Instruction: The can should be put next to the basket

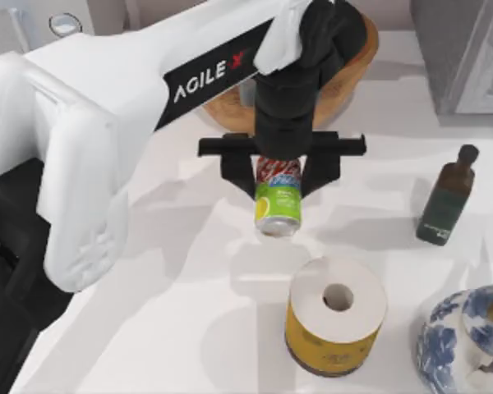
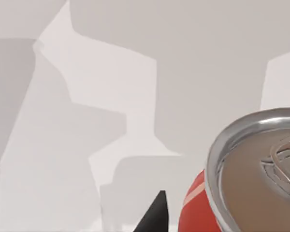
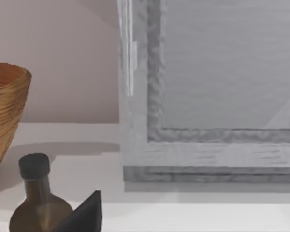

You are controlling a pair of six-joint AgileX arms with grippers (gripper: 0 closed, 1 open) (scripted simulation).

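Can [image 1: 278, 197] hangs clamped in the left pincer [image 1: 279, 168], whose arm reaches across the table [image 1: 189, 271] before the basket [image 1: 345, 74].

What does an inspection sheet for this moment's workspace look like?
Surface: white table, shadowed.
Job's things: can held in front of the basket.
Clutter: dark green bottle, yellow-wrapped paper roll, blue-and-white ceramic piece at the right.
Grippers: left gripper closed on the can; right gripper's dark fingertip seen near the bottle.
Cables: nothing seen.
Surroundings: grey framed panel behind the table.
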